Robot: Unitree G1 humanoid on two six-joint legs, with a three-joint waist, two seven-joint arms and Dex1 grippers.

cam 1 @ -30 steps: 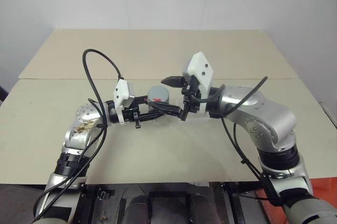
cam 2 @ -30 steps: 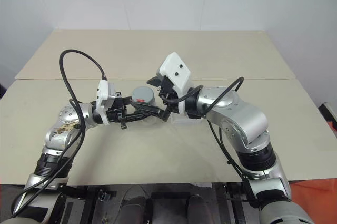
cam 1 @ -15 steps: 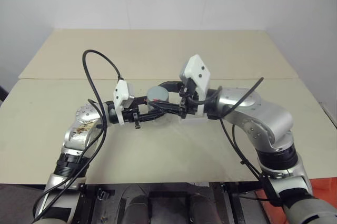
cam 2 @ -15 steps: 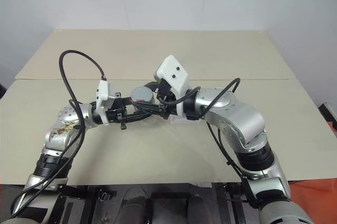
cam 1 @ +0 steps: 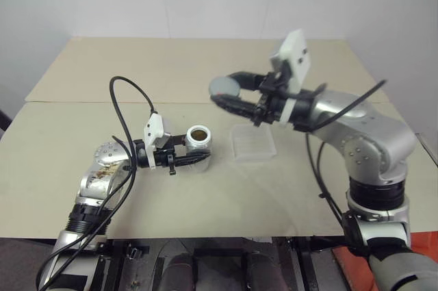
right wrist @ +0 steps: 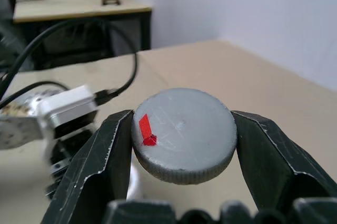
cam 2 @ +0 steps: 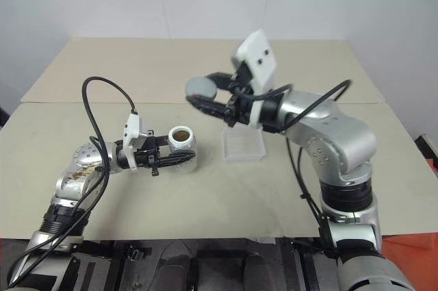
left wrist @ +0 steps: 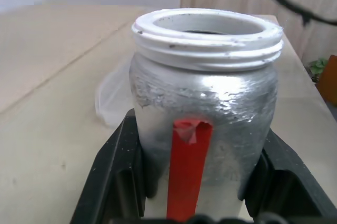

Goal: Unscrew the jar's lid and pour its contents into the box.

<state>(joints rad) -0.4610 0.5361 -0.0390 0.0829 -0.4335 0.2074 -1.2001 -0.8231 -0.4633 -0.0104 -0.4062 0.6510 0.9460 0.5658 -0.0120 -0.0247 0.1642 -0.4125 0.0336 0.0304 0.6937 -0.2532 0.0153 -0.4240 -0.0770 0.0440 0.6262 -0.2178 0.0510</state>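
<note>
My left gripper (cam 1: 196, 153) is shut on the jar (cam 1: 199, 144), holding it upright just above the table. The jar (left wrist: 205, 95) has a silvery body, a red strip and a white threaded rim, and its mouth is uncovered. Brown contents (cam 1: 199, 135) show inside the mouth. Up and to the right, my right gripper (cam 1: 224, 90) is shut on the round grey lid (cam 1: 223, 85), held in the air clear of the jar. The lid (right wrist: 184, 134) carries a small red mark and sits between both fingers (right wrist: 95, 166). The clear box (cam 1: 253, 144) lies on the table right of the jar, below the lid.
The beige table (cam 1: 205, 195) has a seam running across it behind the arms, and a white wall stands at its far edge. A black cable (cam 1: 126, 103) loops above my left forearm. The box (left wrist: 111, 97) shows just behind the jar in the left wrist view.
My right gripper has shut on the lid and lifted it off the jar, up and to the right. The jar, now uncovered, has sunk a little in my left gripper.
</note>
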